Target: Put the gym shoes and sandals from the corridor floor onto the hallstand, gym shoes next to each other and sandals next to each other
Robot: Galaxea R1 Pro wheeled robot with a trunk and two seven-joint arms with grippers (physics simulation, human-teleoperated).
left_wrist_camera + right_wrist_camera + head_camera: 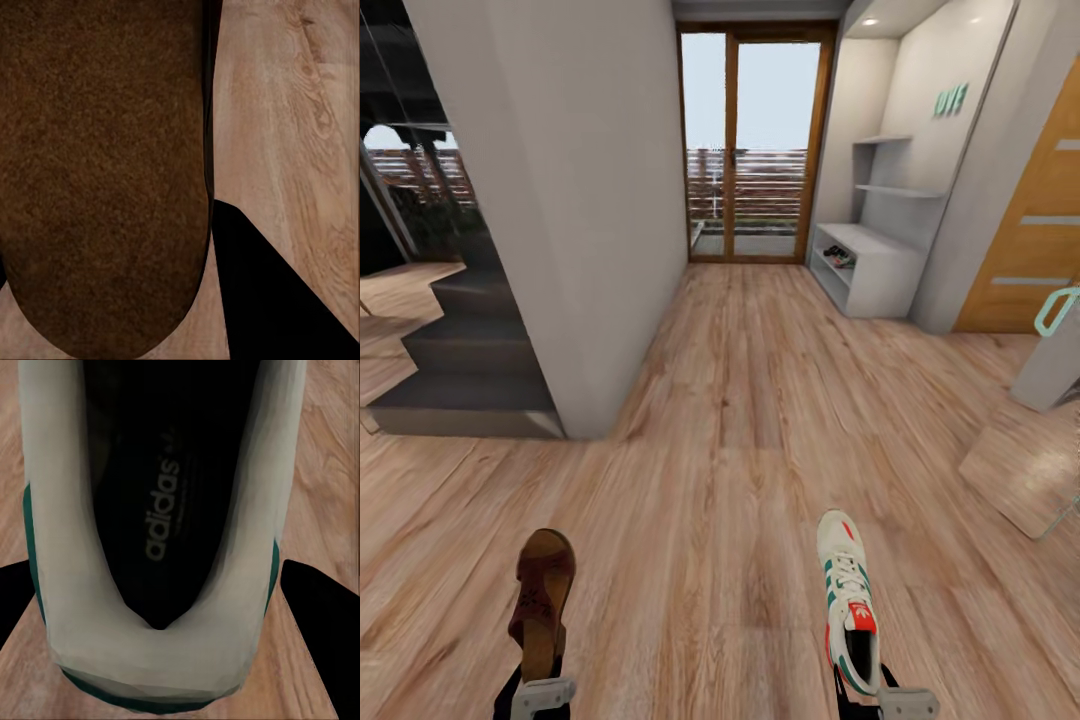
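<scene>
gym shoe [848, 600] in right pincer [888, 697] | sandal [541, 600] in left pincer [540, 692] | corridor floor [760, 400] open ahead

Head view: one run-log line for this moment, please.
left gripper: brown sandal | right gripper: white green-striped sneaker | grey-white hallstand: far ahead

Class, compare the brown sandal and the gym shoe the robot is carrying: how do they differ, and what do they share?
The sandal is dark brown and open-strapped; the gym shoe is cream, laced, with green stripes and a red tongue patch. The sandal sits at the left hand, the gym shoe at the right hand. Both point toes forward, above the corridor floor, toward the distant hallstand.
</scene>
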